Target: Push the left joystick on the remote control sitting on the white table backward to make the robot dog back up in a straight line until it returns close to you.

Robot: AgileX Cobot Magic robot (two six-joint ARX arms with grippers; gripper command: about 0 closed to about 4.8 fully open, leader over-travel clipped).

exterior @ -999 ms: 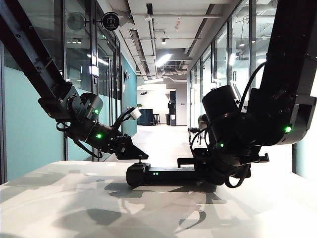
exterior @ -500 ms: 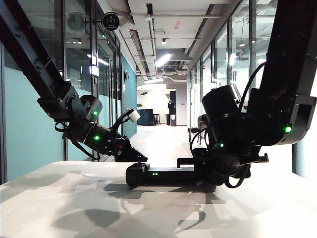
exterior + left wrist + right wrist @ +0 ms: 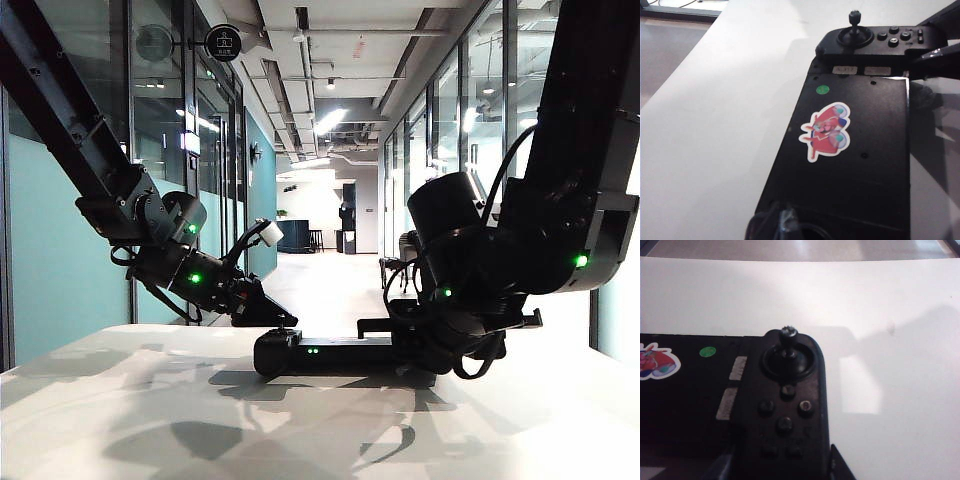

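The remote control (image 3: 340, 352) lies flat on the white table (image 3: 150, 400). My left gripper (image 3: 290, 320) slants down onto its left end, its tip right at the small left joystick (image 3: 285, 327); its dark fingers look pressed together. My right gripper (image 3: 782, 462) is shut on the right end, one finger (image 3: 840, 467) on each side of the body. The twin right-hand stick (image 3: 788, 333) stands upright and untouched, and also shows in the left wrist view (image 3: 854, 17). A dark thin-legged shape (image 3: 395, 262) stands in the corridor; I cannot tell whether it is the robot dog.
A red sticker (image 3: 825, 132) and a green dot (image 3: 823, 90) mark the controller's flat middle. Both black arms hang low over the table. Glass walls line a long corridor beyond the far table edge (image 3: 120, 330).
My left gripper has tipped down slightly and shifted a little left over the controller's left end. The right arm and the controller have stayed put.
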